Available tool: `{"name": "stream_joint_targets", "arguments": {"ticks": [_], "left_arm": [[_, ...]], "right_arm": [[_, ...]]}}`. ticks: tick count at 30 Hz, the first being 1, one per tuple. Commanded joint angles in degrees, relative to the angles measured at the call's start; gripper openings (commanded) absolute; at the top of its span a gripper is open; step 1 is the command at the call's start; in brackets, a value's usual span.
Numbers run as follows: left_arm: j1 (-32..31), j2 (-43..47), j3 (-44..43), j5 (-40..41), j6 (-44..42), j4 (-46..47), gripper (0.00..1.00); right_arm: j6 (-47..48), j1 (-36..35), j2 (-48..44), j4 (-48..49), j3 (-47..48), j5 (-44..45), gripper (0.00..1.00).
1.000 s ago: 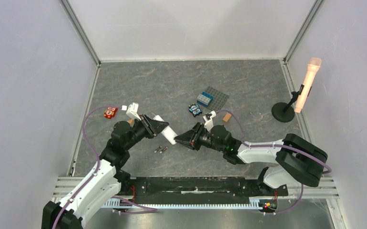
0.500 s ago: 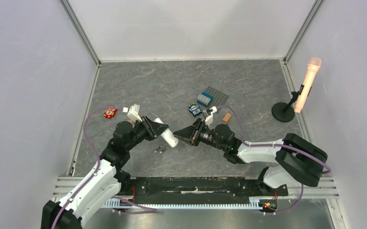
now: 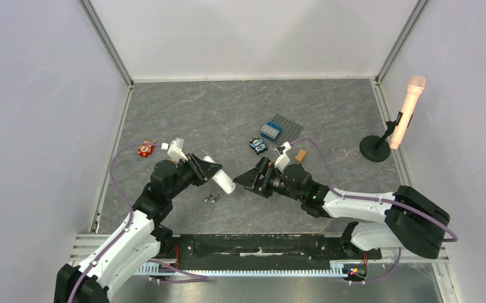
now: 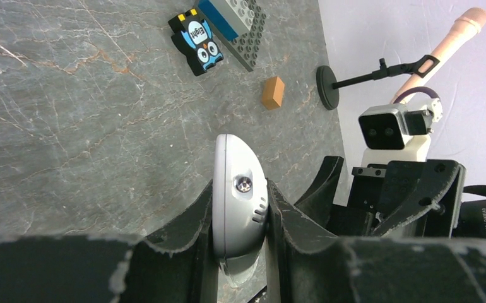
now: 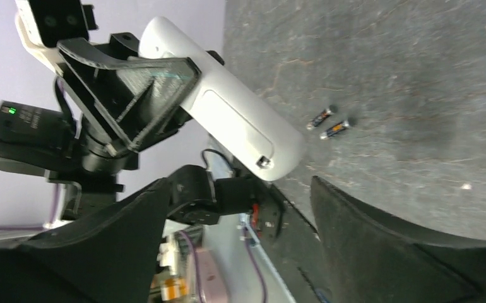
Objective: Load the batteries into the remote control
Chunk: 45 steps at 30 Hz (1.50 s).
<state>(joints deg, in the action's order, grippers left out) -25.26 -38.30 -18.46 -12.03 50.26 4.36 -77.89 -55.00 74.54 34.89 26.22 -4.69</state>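
Observation:
My left gripper is shut on the remote control, a slim white bar held off the table with its free end pointing toward the right arm. In the left wrist view the remote is pinched between both fingers. My right gripper stands open just right of the remote's end, not touching it. In the right wrist view the remote's plain back lies ahead of the open right gripper. Two batteries lie side by side on the table under the remote, also visible as batteries.
An orange-brown block, a black owl-print block and a grey stud plate with a blue brick lie behind the right gripper. A microphone on a stand is far right. A red toy lies at left.
My right gripper has opened its jaws wide and edged right away from the remote's end. The left gripper keeps its hold on the remote with little movement.

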Motion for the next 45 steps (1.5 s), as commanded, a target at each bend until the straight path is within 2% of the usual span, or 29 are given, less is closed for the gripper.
{"name": "stream_joint_targets", "arguments": {"ticks": [1,5,10,13,16,20,22,23,25,27,30,33,39,41,45], "left_arm": [[-0.06,0.29,-2.63,-0.20,5.30,2.07,0.03],[-0.06,1.99,-3.88,-1.05,12.22,2.26,0.04],[-0.06,3.38,-3.38,-3.90,23.02,7.53,0.04],[-0.09,4.19,-2.61,-5.13,27.40,9.20,0.04],[-0.06,5.44,-0.97,-5.12,31.54,11.86,0.05],[-0.06,6.69,-0.35,-4.49,32.97,12.42,0.06],[-0.10,6.92,-0.35,-4.96,32.95,12.34,0.12],[-0.06,7.13,-0.43,-5.19,32.82,12.35,0.19],[-0.07,7.79,-0.68,-5.85,31.66,11.23,0.38],[0.05,8.54,-1.17,-7.00,29.85,9.00,0.57],[0.60,9.12,-2.12,-10.95,27.14,7.81,0.70],[1.33,8.55,-3.49,-16.08,24.18,7.43,0.73],[1.74,3.50,-8.61,-26.66,16.58,4.87,0.74],[1.78,1.59,-10.07,-29.14,15.04,4.58,0.73],[1.73,-1.03,-11.99,-35.05,13.47,5.56,0.64]], "right_arm": [[7.97,-0.15,-3.14,-4.93,2.09,2.54,0.89],[2.75,-0.10,-2.71,1.47,0.82,-0.36,0.93],[-0.73,-0.14,-1.96,7.42,1.97,-1.38,0.94],[-1.60,-0.19,-1.24,10.64,3.70,-2.25,0.84],[-3.12,-0.18,0.63,11.68,5.92,-4.37,0.67],[-5.57,-0.57,1.94,15.38,6.10,-6.06,0.44],[-5.87,-0.54,1.64,15.53,5.66,-5.73,0.32],[-5.83,-0.54,1.29,15.65,5.37,-5.52,0.26],[-5.67,-0.31,0.14,15.59,4.59,-5.40,0.17],[-4.51,0.43,-1.40,14.92,4.22,-6.86,0.12],[-2.03,2.87,-4.28,11.11,3.59,-11.78,0.08],[0.42,5.76,-6.84,6.44,3.22,-18.04,0.07],[7.15,9.15,-10.08,-2.63,5.83,-32.14,0.08],[7.80,9.26,-10.81,-3.09,5.84,-34.88,0.08],[8.31,9.56,-12.37,-5.37,5.52,-35.44,0.10]]}}
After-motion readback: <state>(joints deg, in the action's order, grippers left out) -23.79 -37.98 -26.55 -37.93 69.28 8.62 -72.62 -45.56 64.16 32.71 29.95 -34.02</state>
